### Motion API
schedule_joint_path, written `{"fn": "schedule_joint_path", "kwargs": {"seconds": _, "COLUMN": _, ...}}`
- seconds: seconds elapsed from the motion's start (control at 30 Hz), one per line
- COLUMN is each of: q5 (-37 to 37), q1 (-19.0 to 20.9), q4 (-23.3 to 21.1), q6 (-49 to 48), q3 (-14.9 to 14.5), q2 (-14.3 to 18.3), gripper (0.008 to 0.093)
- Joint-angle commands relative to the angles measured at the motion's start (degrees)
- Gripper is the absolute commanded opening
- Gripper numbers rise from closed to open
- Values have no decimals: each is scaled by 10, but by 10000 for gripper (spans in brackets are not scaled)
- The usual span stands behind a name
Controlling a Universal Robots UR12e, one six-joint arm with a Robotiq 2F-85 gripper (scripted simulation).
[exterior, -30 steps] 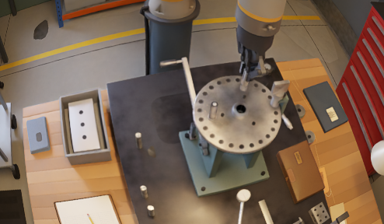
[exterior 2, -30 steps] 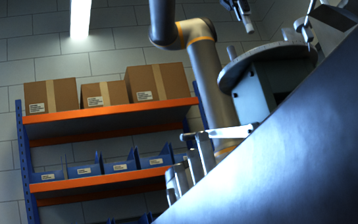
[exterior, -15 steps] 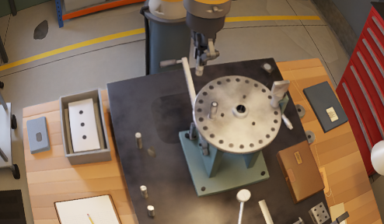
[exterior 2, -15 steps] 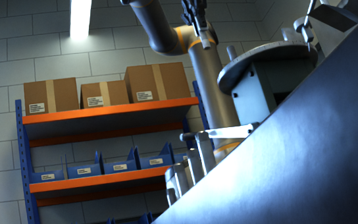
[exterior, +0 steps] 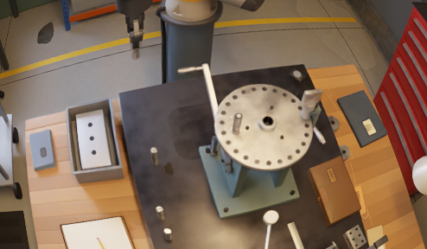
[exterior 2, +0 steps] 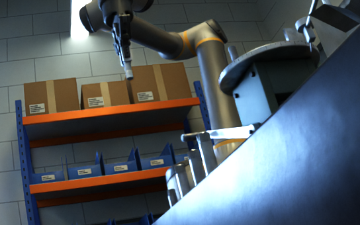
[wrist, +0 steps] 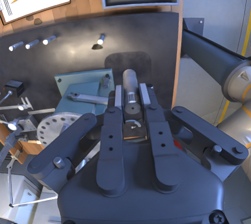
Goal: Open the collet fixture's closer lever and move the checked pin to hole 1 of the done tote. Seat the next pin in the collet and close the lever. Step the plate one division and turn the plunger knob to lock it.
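Observation:
On the dark mat the collet fixture stands on a teal base, its round index plate (exterior: 263, 126) on top with an empty collet bore (exterior: 267, 121) at the centre. The closer lever (exterior: 207, 84) sticks out toward the back. The grey done tote (exterior: 94, 139) sits left of the mat, its white insert showing three empty holes. Spare pins (exterior: 154, 155) stand on the mat. High above the floor behind the mat's left part, I grip a steel pin (wrist: 130, 88) in my closed gripper (exterior: 135, 41). The pin points down.
A brown box (exterior: 333, 189) lies right of the fixture base. A dark pad (exterior: 361, 116) and a red drawer cabinet (exterior: 409, 95) are further right. A notepad (exterior: 98, 233) lies at the near left. My arm's pedestal (exterior: 186, 41) stands behind the mat.

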Motion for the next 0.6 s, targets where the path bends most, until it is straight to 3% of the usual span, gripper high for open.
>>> {"fn": "schedule_joint_path", "kwargs": {"seconds": 0.0, "q5": 0, "q1": -11, "q4": 0, "q6": -11, "q3": 0, "q2": -1, "gripper": 80}}
{"fn": "schedule_joint_path", "kwargs": {"seconds": 0.3, "q5": 0, "q1": -113, "q4": 1, "q6": -114, "q3": 5, "q2": -7, "gripper": 80}}
{"fn": "schedule_joint_path", "kwargs": {"seconds": 0.57, "q5": 0, "q1": -169, "q4": 0, "q6": -169, "q3": 1, "q2": -3, "gripper": 80}}
